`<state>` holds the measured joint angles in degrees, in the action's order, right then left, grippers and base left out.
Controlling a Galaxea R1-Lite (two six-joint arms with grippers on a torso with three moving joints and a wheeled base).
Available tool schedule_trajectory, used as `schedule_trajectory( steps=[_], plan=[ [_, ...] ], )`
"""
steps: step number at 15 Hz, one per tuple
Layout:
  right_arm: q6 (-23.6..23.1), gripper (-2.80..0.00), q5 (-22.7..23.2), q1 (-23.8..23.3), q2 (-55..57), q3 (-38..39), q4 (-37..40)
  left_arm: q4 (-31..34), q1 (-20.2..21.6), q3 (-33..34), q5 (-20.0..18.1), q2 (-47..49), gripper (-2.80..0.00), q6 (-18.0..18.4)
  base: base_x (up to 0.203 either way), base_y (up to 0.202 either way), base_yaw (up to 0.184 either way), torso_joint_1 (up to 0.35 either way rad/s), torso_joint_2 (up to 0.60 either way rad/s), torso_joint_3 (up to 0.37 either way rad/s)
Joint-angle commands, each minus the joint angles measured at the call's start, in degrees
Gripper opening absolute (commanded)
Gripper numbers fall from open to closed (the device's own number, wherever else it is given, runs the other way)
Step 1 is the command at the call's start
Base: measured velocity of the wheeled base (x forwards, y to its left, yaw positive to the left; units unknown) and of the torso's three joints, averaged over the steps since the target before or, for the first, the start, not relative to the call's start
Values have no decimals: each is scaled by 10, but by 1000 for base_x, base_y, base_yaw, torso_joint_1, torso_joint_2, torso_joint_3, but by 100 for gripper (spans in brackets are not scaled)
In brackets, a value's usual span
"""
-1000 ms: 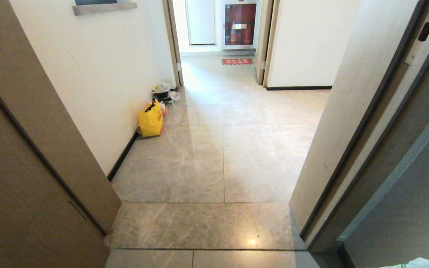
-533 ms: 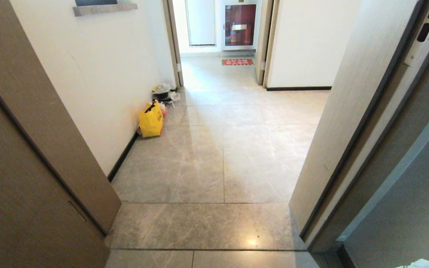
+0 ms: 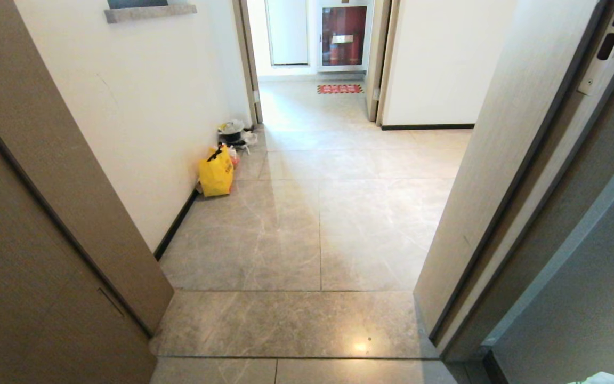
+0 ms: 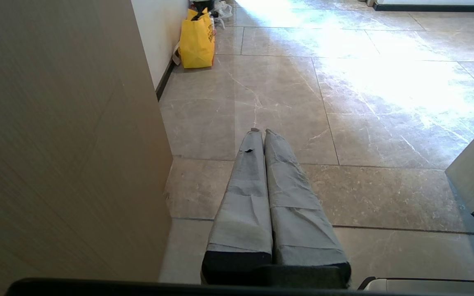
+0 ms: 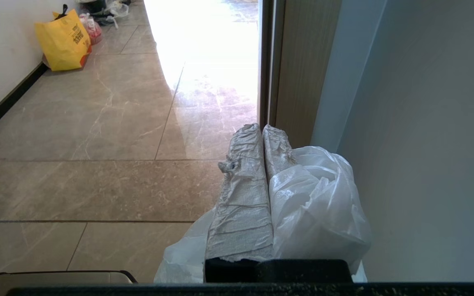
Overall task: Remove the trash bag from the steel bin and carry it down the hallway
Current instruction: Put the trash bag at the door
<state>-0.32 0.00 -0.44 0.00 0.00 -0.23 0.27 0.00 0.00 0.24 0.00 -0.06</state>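
In the hallway, trash bag pinched in right hand

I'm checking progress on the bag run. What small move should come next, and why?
Probably drive straight ahead through the doorway. The right gripper is shut on the trash bag, and the hallway floor ahead looks open, with the yellow bag off by the left wall.

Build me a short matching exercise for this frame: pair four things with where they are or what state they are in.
Things:
1. trash bag
2. yellow shopping bag
3. left gripper
4. red doormat

Places or states:
A. shut, holding nothing
B. on the floor against the left wall
C. clamped in the right gripper
D. on the floor at the far end of the hallway

Pairs: 1-C, 2-B, 3-A, 4-D
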Motion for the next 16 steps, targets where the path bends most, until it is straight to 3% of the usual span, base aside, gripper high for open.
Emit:
schedule_trajectory(
  steps=[1, 16],
  plan=[
    [0, -280, 0, 0, 1, 0, 0, 0, 0, 0, 0, 0, -280, -1, 0, 0, 0, 0, 0, 0],
    [0, -280, 0, 0, 1, 0, 0, 0, 0, 0, 0, 0, -280, 0, 0, 0, 0, 0, 0, 0]
  ],
)
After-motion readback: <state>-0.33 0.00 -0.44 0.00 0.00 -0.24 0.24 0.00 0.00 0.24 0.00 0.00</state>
